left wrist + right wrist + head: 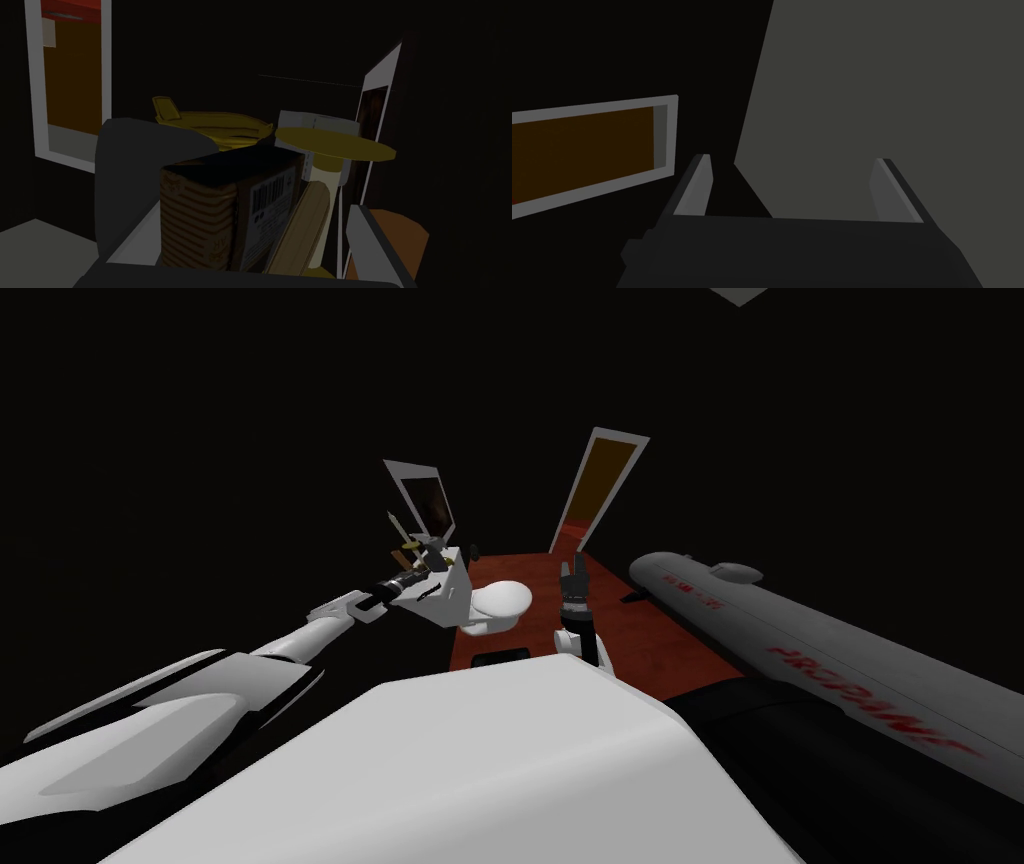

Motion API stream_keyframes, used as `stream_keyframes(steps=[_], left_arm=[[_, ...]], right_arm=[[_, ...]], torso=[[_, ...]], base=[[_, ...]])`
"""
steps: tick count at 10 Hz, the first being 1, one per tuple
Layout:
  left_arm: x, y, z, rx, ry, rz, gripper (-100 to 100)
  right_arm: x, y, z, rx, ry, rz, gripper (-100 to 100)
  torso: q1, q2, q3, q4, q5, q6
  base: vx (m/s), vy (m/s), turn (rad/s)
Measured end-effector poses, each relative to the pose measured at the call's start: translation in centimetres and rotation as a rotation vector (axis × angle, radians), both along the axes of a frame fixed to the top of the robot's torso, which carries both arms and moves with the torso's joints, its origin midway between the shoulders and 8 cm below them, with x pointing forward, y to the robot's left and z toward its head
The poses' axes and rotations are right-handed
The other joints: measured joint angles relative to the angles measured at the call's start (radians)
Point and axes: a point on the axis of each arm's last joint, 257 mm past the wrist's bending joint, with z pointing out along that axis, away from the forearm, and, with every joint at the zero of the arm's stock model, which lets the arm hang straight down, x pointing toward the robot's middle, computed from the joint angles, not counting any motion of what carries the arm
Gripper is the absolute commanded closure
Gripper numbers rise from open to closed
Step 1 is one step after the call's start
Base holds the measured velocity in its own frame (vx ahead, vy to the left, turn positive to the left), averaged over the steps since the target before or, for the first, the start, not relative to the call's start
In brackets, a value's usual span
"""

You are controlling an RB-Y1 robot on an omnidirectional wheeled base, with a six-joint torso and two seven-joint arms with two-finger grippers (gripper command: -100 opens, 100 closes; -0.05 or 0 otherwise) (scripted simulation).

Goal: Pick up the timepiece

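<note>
Several small things stand crowded on a white block (447,593) beside the toilet. My left gripper (430,556) reaches in among them. In the left wrist view the left gripper (245,205) is open, with a brown box with a barcode label (225,210) and a slanted wooden piece (302,230) between its fingers. Just beyond stand a flat yellow disc on a pale post (335,142) and a yellow winged shape (210,122). I cannot tell which of them is the timepiece. My right gripper (573,573) (792,162) points up over the floor, open and empty.
A white toilet bowl (500,603) sits on a red floor (650,638). A long grey tank with red lettering (800,638) lies to the right. A white-framed doorway (600,488) and a framed panel (422,498) stand behind. Black area surrounds the rest.
</note>
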Motion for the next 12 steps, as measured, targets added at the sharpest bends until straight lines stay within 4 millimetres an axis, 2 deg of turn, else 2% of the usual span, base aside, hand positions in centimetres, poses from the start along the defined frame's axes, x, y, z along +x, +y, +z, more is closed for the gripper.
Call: stream_keyframes(steps=[1, 3, 5, 6, 10, 11, 12], left_arm=[[0.3, 0.8, 0.2, 0.004, -0.002, 0.016, -100], [1.3, 1.0, 1.2, 0.019, -0.008, 0.015, -100], [2.4, 1.7, 2.8, 0.031, -0.025, 0.037, -100], [2.4, 1.8, 2.8, 0.032, -0.027, 0.037, 100], [2.4, 1.9, 2.8, 0.034, -0.026, 0.039, 100], [2.4, 1.9, 2.8, 0.035, -0.026, 0.039, 0], [2.4, 1.9, 2.8, 0.035, -0.026, 0.039, 100]], right_arm=[[0.0, 0.0, 0.0, 0.000, 0.000, 0.000, 0], [0.0, 0.0, 0.0, 0.000, 0.000, 0.000, 0], [0.0, 0.0, 0.0, 0.000, 0.000, 0.000, 0], [0.0, 0.0, 0.0, 0.000, 0.000, 0.000, 0], [0.0, 0.0, 0.0, 0.000, 0.000, 0.000, 0], [0.0, 0.0, 0.0, 0.000, 0.000, 0.000, 0], [0.0, 0.0, 0.0, 0.000, 0.000, 0.000, 0]], torso=[[0.000, 0.003, 0.001, -0.001, 0.000, -0.001], [-0.003, 0.022, 0.005, -0.012, 0.003, 0.001], [-0.005, 0.034, 0.008, -0.018, 0.004, 0.002], [-0.005, 0.035, 0.009, -0.018, 0.004, 0.002], [-0.004, 0.034, 0.009, -0.018, 0.005, 0.003], [-0.004, 0.034, 0.009, -0.018, 0.005, 0.003], [-0.004, 0.034, 0.009, -0.018, 0.005, 0.003]], base=[[-0.068, -0.016, -0.058], [-0.065, -0.019, -0.016], [-0.023, 0.001, 0.000], [0.000, 0.000, 0.000], [0.000, 0.000, 0.000], [0.000, 0.000, 0.000], [0.086, 0.015, 0.056]])
